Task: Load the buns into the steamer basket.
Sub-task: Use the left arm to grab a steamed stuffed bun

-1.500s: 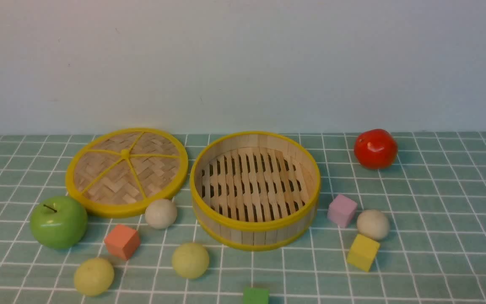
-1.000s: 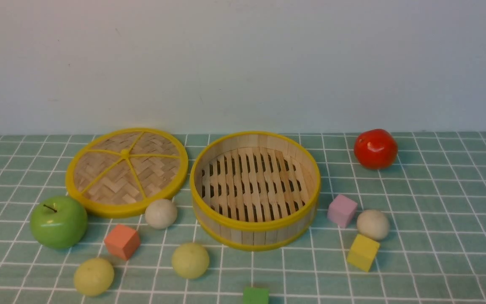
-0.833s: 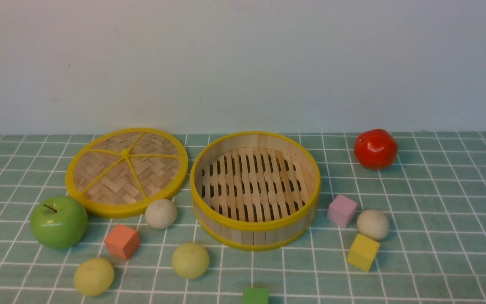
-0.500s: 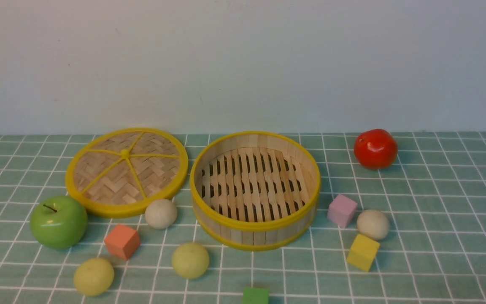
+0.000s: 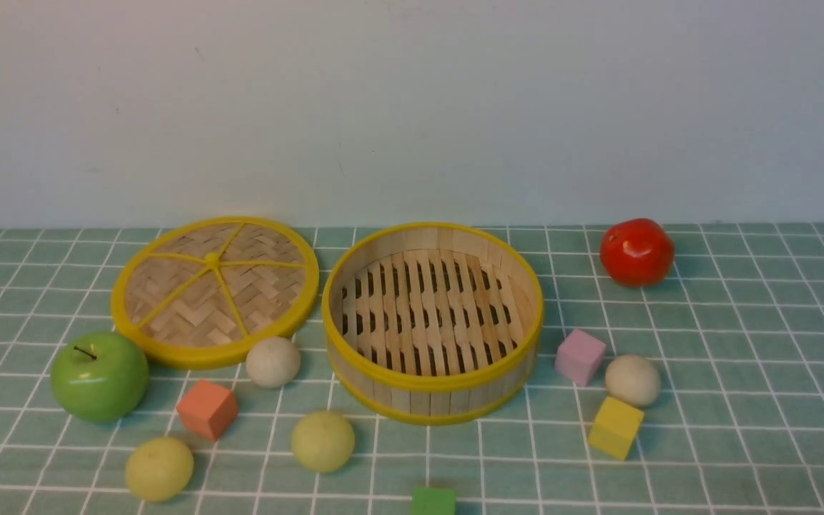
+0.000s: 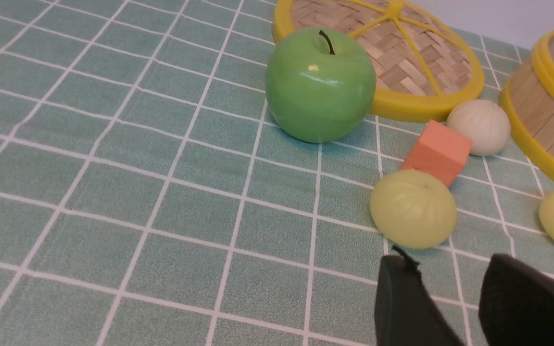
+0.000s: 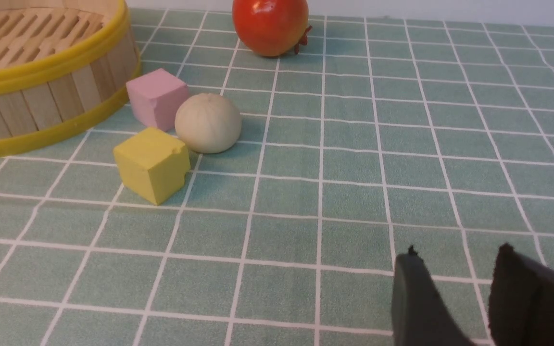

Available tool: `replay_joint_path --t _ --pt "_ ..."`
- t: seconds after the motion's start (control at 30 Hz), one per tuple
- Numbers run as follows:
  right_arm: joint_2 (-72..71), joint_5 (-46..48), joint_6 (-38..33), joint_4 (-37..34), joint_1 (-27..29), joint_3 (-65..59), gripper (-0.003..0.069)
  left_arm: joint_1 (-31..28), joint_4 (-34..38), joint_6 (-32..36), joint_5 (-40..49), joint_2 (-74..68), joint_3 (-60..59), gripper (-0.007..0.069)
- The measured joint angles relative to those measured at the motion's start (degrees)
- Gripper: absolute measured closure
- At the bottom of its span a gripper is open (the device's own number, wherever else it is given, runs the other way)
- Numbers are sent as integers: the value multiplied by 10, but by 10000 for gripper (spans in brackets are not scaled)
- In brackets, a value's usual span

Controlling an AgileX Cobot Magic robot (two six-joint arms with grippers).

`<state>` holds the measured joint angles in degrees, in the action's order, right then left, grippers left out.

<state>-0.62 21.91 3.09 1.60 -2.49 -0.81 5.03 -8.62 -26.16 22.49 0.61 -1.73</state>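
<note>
The yellow-green bun (image 6: 412,209) nearest the surface's front-left corner lies just ahead of my left claw (image 6: 447,262). A cream bun (image 7: 208,123) lies right of the steamer basket (image 5: 432,390), which stands empty mid-surface. The left claw and the right claw (image 7: 457,252) both gape partway and hold nothing. I judge this the first pickup: the left claw must come down around that bun, clear of the nearby orange cube (image 6: 438,151).

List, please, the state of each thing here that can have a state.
Basket: uncovered, empty.
Lid: off, lying beside basket.
Left cream bun: outside basket.
Right cream bun: outside basket.
Left yellow bun: outside basket.
Right yellow bun: outside basket.
Apple: upright, stem up.
Left end effector: open, empty.
Right end effector: open, empty.
</note>
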Motion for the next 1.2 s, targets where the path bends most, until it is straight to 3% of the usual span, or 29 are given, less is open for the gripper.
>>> replay_joint_path --t 0.57,0.7,0.77,0.87,0.93,1.03,1.17,1.2 --pt "0 0 0 0 0 0 420 0 4 -5 -18 0 0 386" --pt "0 0 0 0 0 0 420 0 51 -40 -161 0 0 386" --pt "0 0 0 0 0 0 420 0 58 -44 -192 0 0 386" --pt "0 0 0 0 0 0 420 0 68 -45 -327 0 0 386" --pt "0 0 0 0 0 0 420 0 75 -49 -363 0 0 386" --pt "0 0 0 0 0 0 420 0 94 -65 -362 0 32 386" --pt "0 0 0 0 0 0 420 0 102 -70 -310 -44 144 386" --pt "0 0 0 0 0 0 420 0 102 -72 -261 -82 209 386"
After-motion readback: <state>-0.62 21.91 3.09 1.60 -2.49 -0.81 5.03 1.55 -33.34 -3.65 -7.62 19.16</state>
